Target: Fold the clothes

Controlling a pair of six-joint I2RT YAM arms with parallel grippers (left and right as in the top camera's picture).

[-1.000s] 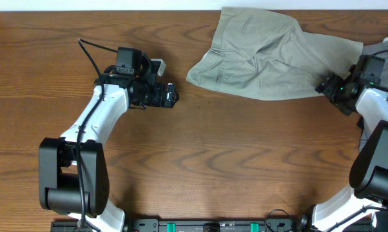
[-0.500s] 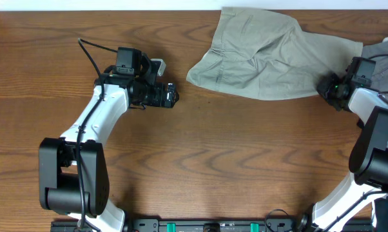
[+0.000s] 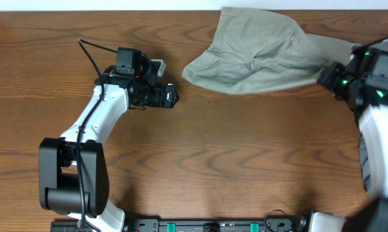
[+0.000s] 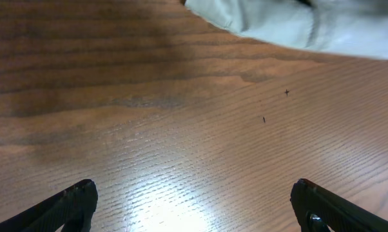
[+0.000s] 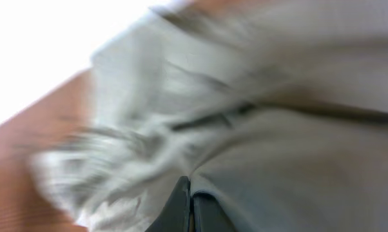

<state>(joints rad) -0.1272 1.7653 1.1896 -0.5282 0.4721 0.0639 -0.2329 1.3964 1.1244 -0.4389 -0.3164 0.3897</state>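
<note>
The khaki-green shorts [image 3: 265,51] lie crumpled at the far edge of the wooden table [image 3: 213,161], right of centre. Their wider end points left, and the cloth narrows toward the right into a pulled strip. The right gripper [image 3: 330,76] sits at that right-hand end, in contact with the cloth. In the right wrist view, which is blurred, its two dark fingers [image 5: 181,205] are pressed together with pale fabric bunched around and between them, so the right gripper [image 5: 189,207] is clamped on the shorts [image 5: 291,161]. A dark seam or fold line crosses the cloth above the fingertips. Which part of the garment is pinched cannot be told. The left gripper [image 3: 173,95] rests low over bare wood, near the left end of the shorts but apart from it, pointing toward the cloth. In the left wrist view its fingers [image 4: 71,201] stand wide apart at the bottom corners, with nothing between them but wood grain. From there the left gripper [image 4: 194,211] faces the near hem of the shorts [image 4: 297,26], which lies along the top edge of that view, well clear of the tips.
</note>
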